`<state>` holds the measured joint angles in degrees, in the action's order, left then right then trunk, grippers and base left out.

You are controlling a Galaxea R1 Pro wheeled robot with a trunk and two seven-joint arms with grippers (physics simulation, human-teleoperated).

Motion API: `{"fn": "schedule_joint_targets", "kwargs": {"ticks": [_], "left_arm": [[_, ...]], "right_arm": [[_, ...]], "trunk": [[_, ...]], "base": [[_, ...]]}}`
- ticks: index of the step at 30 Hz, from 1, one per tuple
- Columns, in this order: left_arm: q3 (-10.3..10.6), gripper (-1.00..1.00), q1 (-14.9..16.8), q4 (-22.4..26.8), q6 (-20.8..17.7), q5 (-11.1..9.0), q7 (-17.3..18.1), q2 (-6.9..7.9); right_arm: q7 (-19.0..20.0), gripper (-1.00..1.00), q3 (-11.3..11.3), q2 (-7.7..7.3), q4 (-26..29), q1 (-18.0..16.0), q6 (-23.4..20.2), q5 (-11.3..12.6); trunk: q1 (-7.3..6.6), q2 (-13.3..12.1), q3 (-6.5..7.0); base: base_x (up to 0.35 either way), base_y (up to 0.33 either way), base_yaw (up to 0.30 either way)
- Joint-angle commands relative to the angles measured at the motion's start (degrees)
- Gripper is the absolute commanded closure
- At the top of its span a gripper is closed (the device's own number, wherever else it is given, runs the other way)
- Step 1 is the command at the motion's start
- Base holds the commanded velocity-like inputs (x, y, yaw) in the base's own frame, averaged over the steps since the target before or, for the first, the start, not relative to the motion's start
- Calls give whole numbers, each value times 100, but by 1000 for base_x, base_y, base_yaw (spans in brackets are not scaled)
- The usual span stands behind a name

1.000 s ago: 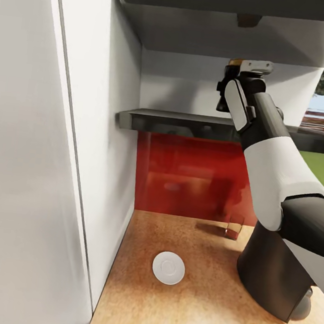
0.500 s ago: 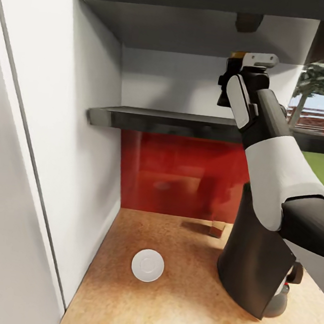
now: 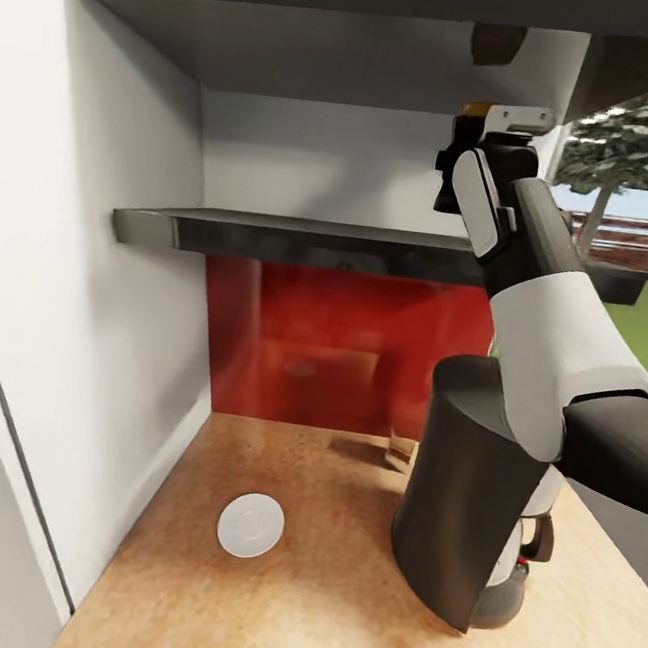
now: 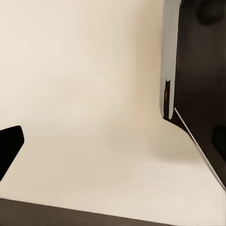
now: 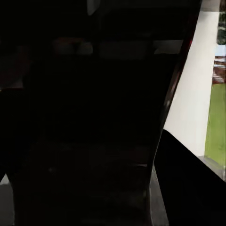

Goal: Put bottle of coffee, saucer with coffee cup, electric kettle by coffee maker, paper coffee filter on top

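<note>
One arm, our right, is raised above the dark kitchen shelf (image 3: 373,251), and its gripper (image 3: 476,140) sits at an amber-capped object, probably the bottle of coffee (image 3: 476,109). We cannot tell whether the jaws are wide, narrow or gripping; the wrist housing covers them, and the right wrist view is almost black. The black tapered coffee maker (image 3: 466,491) stands on the speckled wooden countertop (image 3: 312,605), directly below the raised gripper. The white round saucer (image 3: 251,525) lies well apart, on the left. We judge the coming move to be a sideways transfer to the right, with the gripper still raised.
</note>
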<state>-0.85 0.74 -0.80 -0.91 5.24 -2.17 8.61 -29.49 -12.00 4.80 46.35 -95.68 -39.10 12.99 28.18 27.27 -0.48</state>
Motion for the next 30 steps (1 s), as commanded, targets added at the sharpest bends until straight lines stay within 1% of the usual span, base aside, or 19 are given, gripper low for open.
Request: {"fn": "schedule_joint_targets", "kwargs": {"ticks": [1,16,21,23,28,30], "left_arm": [[-11,-100,5,-8,-6,56,-21,0],[-17,-100,5,-8,-6,56,-21,6],[-20,-100,5,-8,-6,56,-21,6],[-18,-100,5,-8,-6,56,-21,8],[-14,-100,5,-13,-6,56,-21,7],[-15,-100,5,-9,-6,56,-21,2]], "right_arm": [[-65,100,-21,-5,6,-4,-10,55],[-65,100,-21,-16,-3,-4,-10,55],[-65,100,-21,-63,-14,-4,-10,48],[-65,100,-21,-100,-22,-4,-10,46],[-58,100,-21,-328,-38,-4,-25,44],[-56,100,-21,-541,-43,-4,-33,45]], "trunk": [[2,6,-5],[2,6,-5],[2,6,-5],[2,6,-5],[2,6,-5],[2,6,-5]], "base": [[-48,-273,0],[-81,-273,0],[-54,-273,0],[-10,-273,0],[-2,-273,0],[0,-273,0]]}}
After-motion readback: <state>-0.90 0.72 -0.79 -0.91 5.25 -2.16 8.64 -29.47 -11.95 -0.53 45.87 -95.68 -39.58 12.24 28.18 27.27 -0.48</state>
